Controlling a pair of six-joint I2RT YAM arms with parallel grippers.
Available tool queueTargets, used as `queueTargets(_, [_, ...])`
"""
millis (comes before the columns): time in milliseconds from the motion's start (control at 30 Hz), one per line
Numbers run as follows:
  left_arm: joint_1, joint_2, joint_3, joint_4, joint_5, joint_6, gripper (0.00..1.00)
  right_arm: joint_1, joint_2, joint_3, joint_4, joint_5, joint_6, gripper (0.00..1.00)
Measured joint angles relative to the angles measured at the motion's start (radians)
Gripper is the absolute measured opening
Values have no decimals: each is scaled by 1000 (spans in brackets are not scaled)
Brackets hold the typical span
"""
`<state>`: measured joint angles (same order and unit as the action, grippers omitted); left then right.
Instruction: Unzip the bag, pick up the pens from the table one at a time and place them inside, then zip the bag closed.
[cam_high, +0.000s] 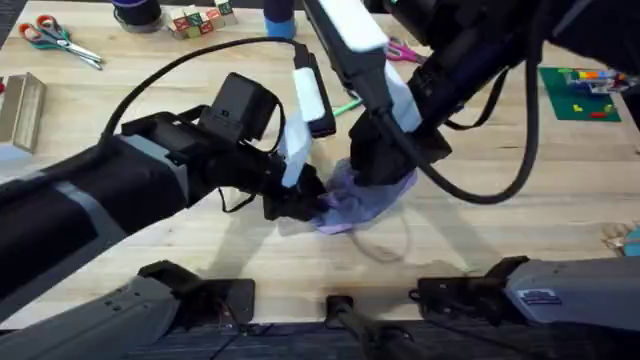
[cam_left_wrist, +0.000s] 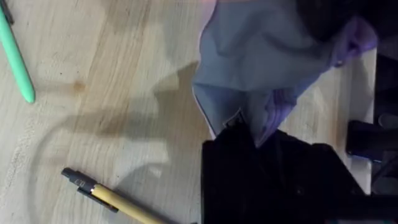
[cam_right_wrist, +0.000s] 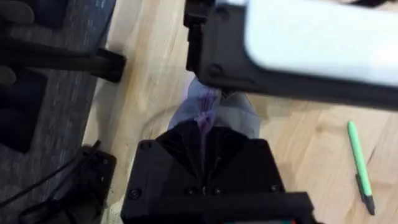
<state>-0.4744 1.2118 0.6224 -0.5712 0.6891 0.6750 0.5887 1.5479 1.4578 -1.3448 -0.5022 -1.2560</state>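
The lavender bag (cam_high: 362, 203) hangs crumpled above the table (cam_high: 470, 235) near the middle, held from both sides. My left gripper (cam_high: 300, 200) is shut on its left end, and the fabric (cam_left_wrist: 267, 68) bunches up out of the black fingers (cam_left_wrist: 261, 180). From above, my right gripper (cam_high: 378, 168) is shut on the bag's top edge, a purple fold (cam_right_wrist: 204, 115) pinched between its fingers (cam_right_wrist: 180, 155). The green pen (cam_left_wrist: 15, 53) (cam_right_wrist: 359, 165) lies on the wood behind the bag, its tip peeking out (cam_high: 348, 104). The yellow pen (cam_left_wrist: 118, 202) rests close to the left gripper.
Scissors (cam_high: 55, 40) lie at the far left, with coloured blocks (cam_high: 200, 20) behind them. A green mat (cam_high: 585, 92) with small pieces sits at the far right. Pink-handled scissors (cam_high: 402, 50) lie under the right arm. Cables loop over the table's middle.
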Motion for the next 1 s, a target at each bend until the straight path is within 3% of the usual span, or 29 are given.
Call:
queueTargets(467, [0,0,0,-12,17,0,42,18,-4,0,-22,-89,15,30])
queueTargets(1000, [0,0,0,-9,17,0,41,28,-4,52,-26,-97,22,30])
